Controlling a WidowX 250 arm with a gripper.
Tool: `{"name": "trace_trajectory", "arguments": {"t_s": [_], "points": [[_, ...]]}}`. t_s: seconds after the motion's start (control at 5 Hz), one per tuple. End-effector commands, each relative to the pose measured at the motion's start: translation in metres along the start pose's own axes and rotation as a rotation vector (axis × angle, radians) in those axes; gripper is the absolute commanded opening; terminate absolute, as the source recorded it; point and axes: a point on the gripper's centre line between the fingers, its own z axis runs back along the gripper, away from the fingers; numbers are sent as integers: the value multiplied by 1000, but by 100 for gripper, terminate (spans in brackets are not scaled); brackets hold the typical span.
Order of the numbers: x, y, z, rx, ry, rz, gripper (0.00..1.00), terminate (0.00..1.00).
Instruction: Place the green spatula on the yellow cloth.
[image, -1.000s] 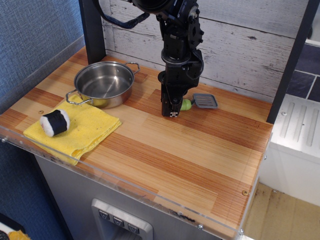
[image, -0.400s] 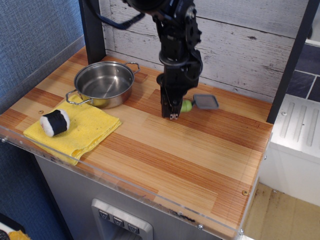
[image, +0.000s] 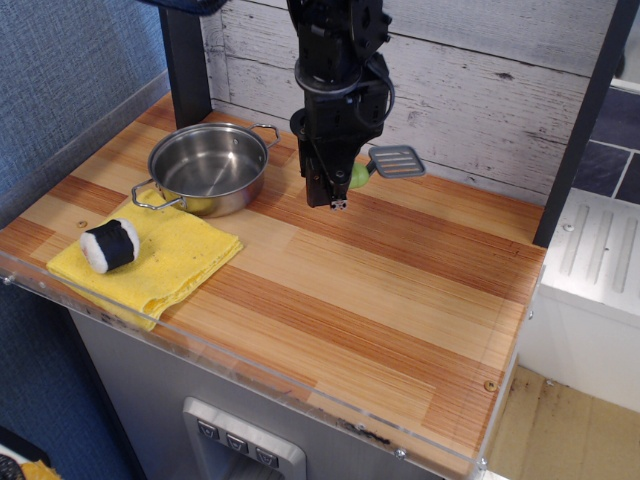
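The gripper (image: 336, 196) was pinched on the lime handle of the green spatula (image: 385, 165), its jaws pressed against the round end so that only a sliver of green showed beside the black fingers. A second before, the spatula had lain flat on the wooden counter (image: 400, 300) near the back wall with the gripper down around its handle; now the arm had risen and swung a little to the left, and the spatula had gone with it, its grey slotted blade hanging clear of the wood and sticking out to the side, roughly level. That meant the grasp had held and the lifting part of the job looked done, with the carry only just begun

Further out, the steel pot (image: 208, 165) stood just to the left of the gripper, just behind the line towards the goal. The yellow cloth (image: 175, 260) lay beyond it at the front left corner, well apart from the spatula, rumpled and touching the pot's near side. A black-and-white sushi roll (image: 110, 245) sat on the cloth's left part, leaving the right part bare, which seemed the likelier spot to set the spatula down
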Motion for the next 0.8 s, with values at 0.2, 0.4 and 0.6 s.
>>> {"name": "trace_trajectory", "arguments": {"t_s": [0.2, 0.4, 0.6], "points": [[-89, -28, 23, 20, 97, 267, 0, 0], [-117, -36, 26, 37, 169, 350, 0, 0], [-137, -41, 26, 72, 212, 450, 0, 0]]}}
